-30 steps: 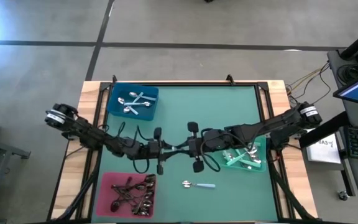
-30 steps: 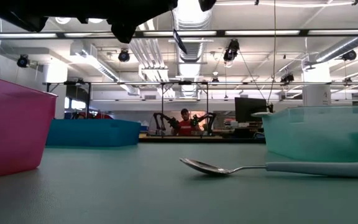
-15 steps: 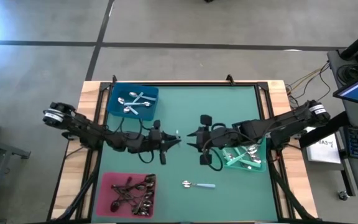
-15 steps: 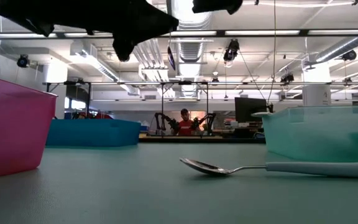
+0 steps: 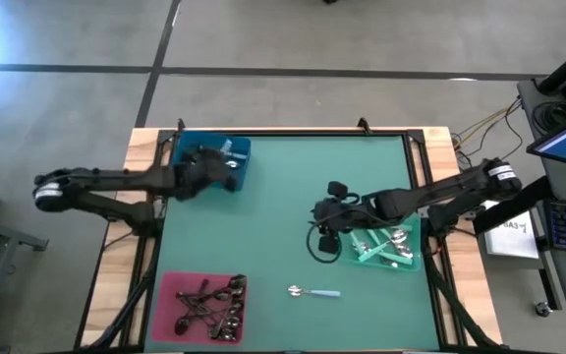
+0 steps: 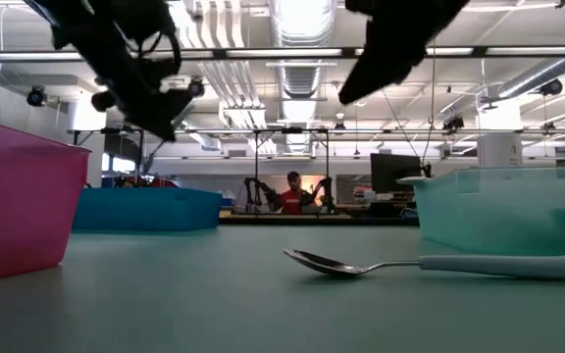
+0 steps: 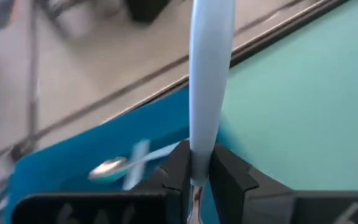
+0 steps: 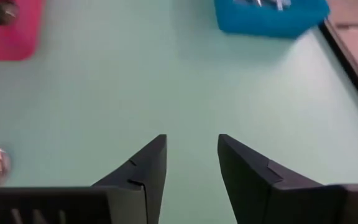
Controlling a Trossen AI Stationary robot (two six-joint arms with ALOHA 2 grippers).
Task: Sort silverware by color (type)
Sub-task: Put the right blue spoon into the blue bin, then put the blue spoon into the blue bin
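Nearest, a light-blue-handled spoon [image 5: 313,292] with shiny bowl lying alone on the green mat, right gripper [image 5: 319,224] beyond it, fingers apart and empty, farther back left gripper [image 7: 194,171] over the blue tray [image 5: 187,169], clamped on a pale-handled spoon [image 7: 209,81], bowl hidden.

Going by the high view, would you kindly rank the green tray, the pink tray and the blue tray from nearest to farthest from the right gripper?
From the right gripper:
1. Green tray, right beside it.
2. Blue tray, far-left corner, under the left arm.
3. Pink tray, near-left corner.
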